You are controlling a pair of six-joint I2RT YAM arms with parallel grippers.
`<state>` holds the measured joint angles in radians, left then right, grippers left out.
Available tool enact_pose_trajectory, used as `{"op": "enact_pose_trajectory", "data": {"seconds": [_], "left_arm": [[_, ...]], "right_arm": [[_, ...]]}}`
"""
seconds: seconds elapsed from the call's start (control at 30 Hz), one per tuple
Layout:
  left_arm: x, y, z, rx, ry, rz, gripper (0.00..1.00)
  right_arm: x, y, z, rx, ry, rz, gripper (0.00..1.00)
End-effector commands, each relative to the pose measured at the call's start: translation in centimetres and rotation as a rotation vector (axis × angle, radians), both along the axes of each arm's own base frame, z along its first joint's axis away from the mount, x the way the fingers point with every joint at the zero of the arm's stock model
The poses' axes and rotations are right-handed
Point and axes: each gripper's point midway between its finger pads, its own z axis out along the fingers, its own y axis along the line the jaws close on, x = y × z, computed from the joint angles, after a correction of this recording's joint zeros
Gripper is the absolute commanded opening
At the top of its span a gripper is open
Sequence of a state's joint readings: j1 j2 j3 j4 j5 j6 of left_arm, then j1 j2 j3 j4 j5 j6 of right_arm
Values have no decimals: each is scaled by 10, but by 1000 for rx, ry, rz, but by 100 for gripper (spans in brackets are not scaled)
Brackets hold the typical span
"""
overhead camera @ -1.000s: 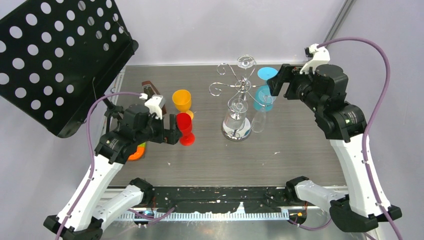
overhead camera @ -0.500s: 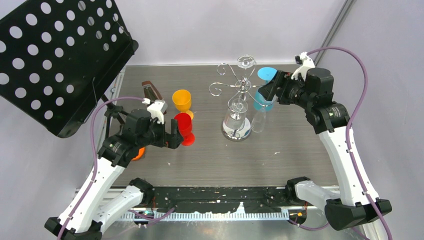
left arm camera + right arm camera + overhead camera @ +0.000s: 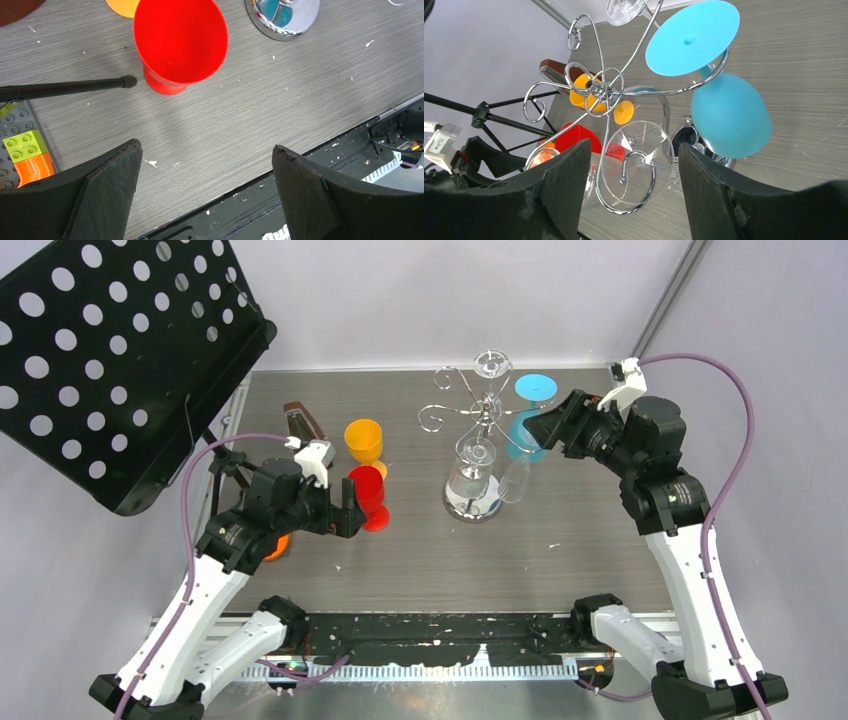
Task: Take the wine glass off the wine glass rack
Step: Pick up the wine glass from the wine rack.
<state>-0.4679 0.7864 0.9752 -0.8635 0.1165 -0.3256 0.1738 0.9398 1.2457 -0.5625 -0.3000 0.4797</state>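
Note:
The chrome wine glass rack (image 3: 482,418) stands mid-table on its mirrored base (image 3: 472,502). From its scroll arms a blue wine glass (image 3: 525,435) hangs upside down, foot (image 3: 692,37) up and bowl (image 3: 730,115) below. Clear wine glasses (image 3: 476,455) hang there too. My right gripper (image 3: 545,425) is open just right of the blue glass, not touching it. In the right wrist view the gripper (image 3: 634,147) frames a clear glass foot (image 3: 639,167) on its hook. My left gripper (image 3: 345,512) is open next to a red glass (image 3: 180,42) standing on the table, holding nothing.
An orange glass (image 3: 364,440) stands behind the red one. A black perforated panel (image 3: 110,360) overhangs the far left. Its black rod (image 3: 65,87) lies near the red glass. Lego bricks (image 3: 25,150) sit at the left edge, and a brown object (image 3: 303,420) lies behind.
My right arm has swung lower and closer to the blue glass, and its jaws have narrowed somewhat. The left arm shifted slightly, then stayed still.

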Motion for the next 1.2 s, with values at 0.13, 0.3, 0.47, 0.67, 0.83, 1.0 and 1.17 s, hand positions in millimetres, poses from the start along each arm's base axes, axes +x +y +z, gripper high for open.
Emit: {"op": "enact_pose_trajectory", "data": {"seconds": [0.13,0.3,0.47,0.67,0.83,1.0,1.17], "left_arm": [[9,-1,7,-4,-55,-3,99],[9,0,6,1,-52,-2,99],[9,1,5,6,-52,1,99],[9,1,5,8,-54,5,99],[9,2,4,11,-53,7,99],[9,3,4,13,-53,10,99],[10,3,3,15,-53,13,99]], "right_arm": [[-3,2,12,87,-45,-6,68],[-4,2,7,127,-31,-5,60],[-8,1,9,163,-42,-3,49],[-12,-5,13,174,-60,-24,38],[-14,-5,14,180,-64,-23,33],[-15,-2,12,196,-60,-10,30],[-15,1,13,215,-60,4,30]]}}
